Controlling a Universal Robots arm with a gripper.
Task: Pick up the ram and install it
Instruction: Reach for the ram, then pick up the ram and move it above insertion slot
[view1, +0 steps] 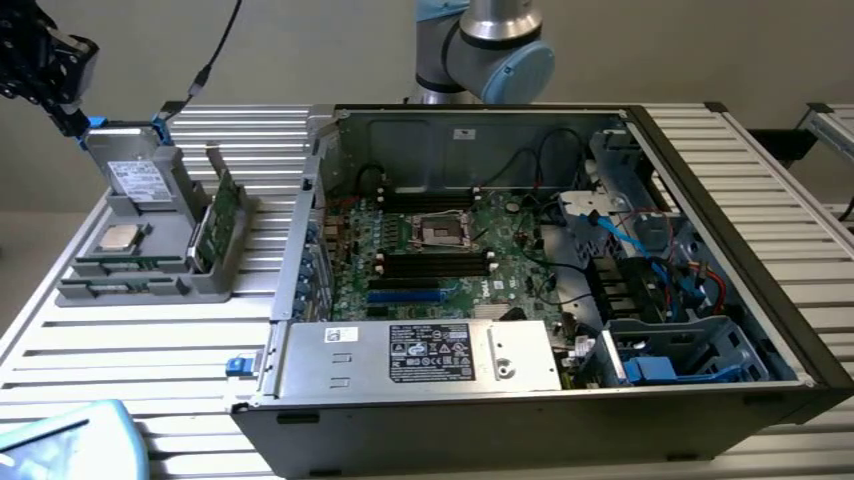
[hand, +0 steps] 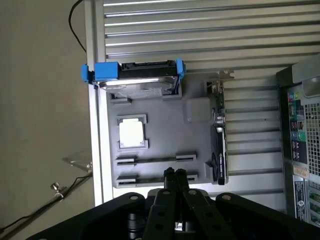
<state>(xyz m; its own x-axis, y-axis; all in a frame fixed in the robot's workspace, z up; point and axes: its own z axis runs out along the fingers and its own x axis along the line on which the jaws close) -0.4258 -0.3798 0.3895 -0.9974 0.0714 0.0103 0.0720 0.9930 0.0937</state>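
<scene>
The end effector (hand: 175, 173) is seen in the wrist view with its two fingers pressed together and nothing held between them. In the exterior view it is held in the upper left of the frame, well above the grey tray (view1: 200, 285). The ram (hand: 152, 160) is seated on edge in a slot of that tray, just beside the processor (hand: 132, 133). This places it at the left of the exterior frame, below centre. A drive (hand: 137, 80) with blue brackets and a green card (hand: 220, 140) are also carried by the tray. The open case (view1: 534, 440) is set on the slatted tabletop (view1: 160, 350), right of the tray.
</scene>
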